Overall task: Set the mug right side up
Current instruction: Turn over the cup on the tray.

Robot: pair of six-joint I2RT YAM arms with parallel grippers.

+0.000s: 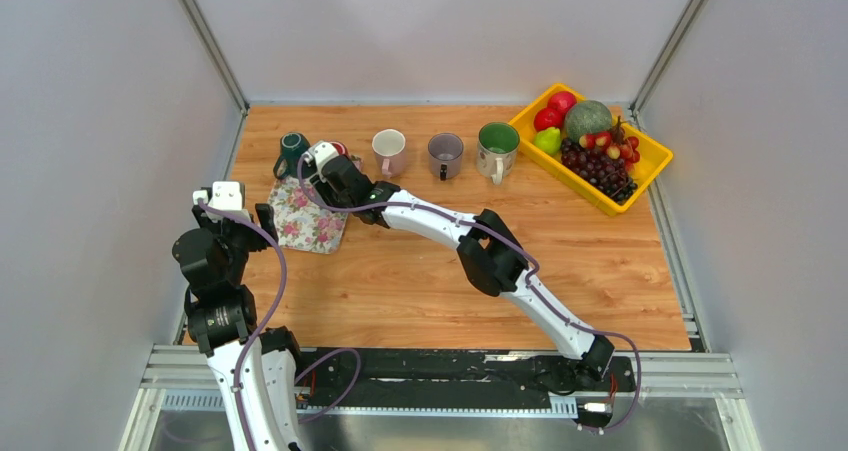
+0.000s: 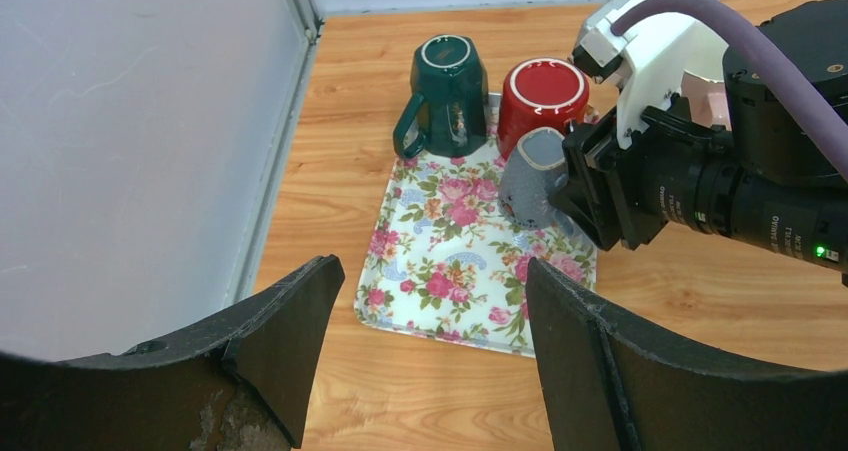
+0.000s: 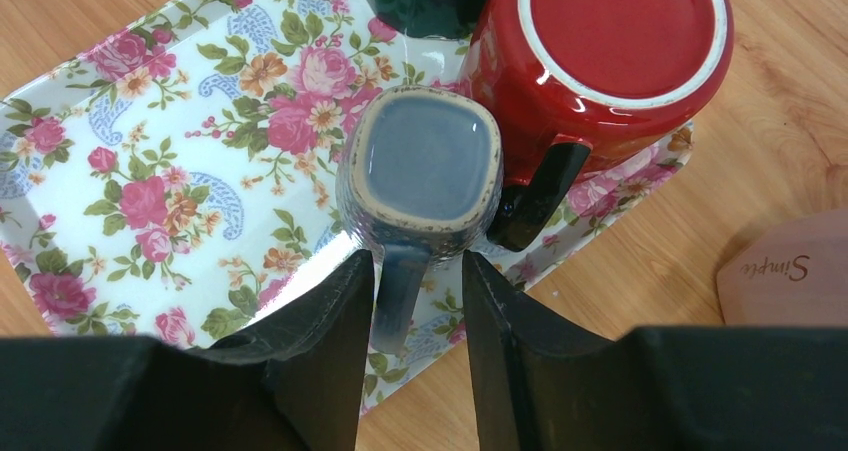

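From above, your right arm reaches across the table (image 1: 420,291) and the right gripper (image 1: 325,171) sits over the far corner of the floral tray (image 1: 310,226). Its fingertips are hidden under the wrist in this view. The left gripper (image 1: 262,214) hangs by the tray's near left edge. Three upright mugs (image 1: 445,154) stand in a row toward the back, with a yellow fruit basket (image 1: 640,176) at the far right.

From your left wrist, the left gripper's fingers (image 2: 290,341) are wide apart with nothing between them, above bare table just short of the tray. A dark green mug (image 2: 447,91) and a red mug (image 2: 541,96) stand upside down at the tray's far end. The blue-grey mug (image 2: 530,176) is upside down just in front of the red one, with the right gripper against its side.

From your right wrist, the blue-grey mug stands base up on the tray, close beside the red mug. Its handle (image 3: 400,296) points toward you and lies between the right gripper's fingers (image 3: 500,341). The fingers are apart and not clamped, and a gap shows on the handle's right side. On the left you can't quite tell whether the finger touches it.
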